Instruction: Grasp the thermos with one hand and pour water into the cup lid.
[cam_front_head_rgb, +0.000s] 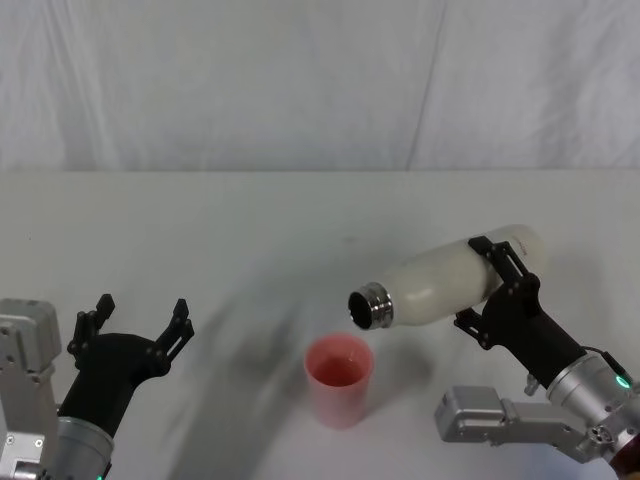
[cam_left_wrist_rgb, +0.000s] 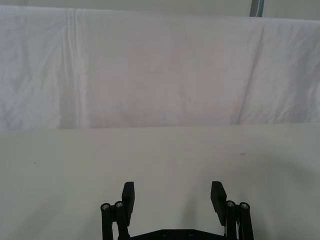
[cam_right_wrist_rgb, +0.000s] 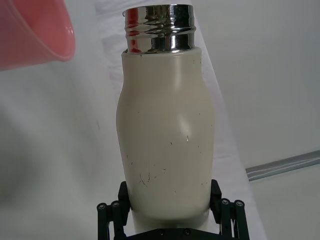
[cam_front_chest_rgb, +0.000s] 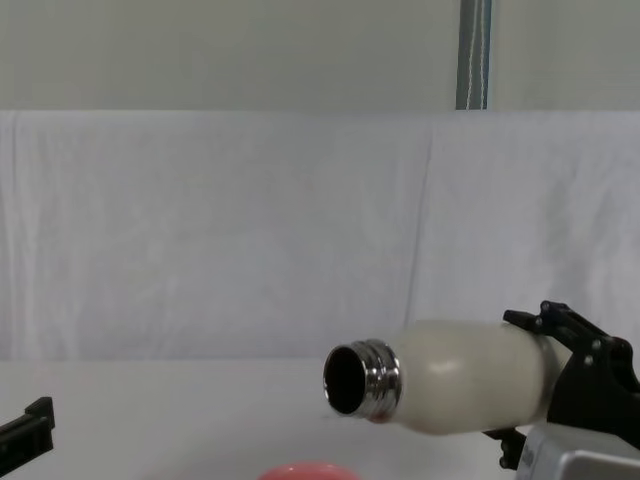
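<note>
The thermos (cam_front_head_rgb: 455, 282) is clamped near its base by the right gripper (cam_front_head_rgb: 497, 290) and tipped almost level — mouth above the cup lid for pouring — while the left gripper (cam_front_head_rgb: 140, 322) is parked wide open, empty.

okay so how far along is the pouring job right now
Done: the right gripper is shut on the thermos and has it lifted off the table. In hand: the thermos lies nearly level, its open steel neck above and just behind the pink cup lid. Left: no water stream shows, so tipping further to pour. The left gripper hovers open, idle.
</note>
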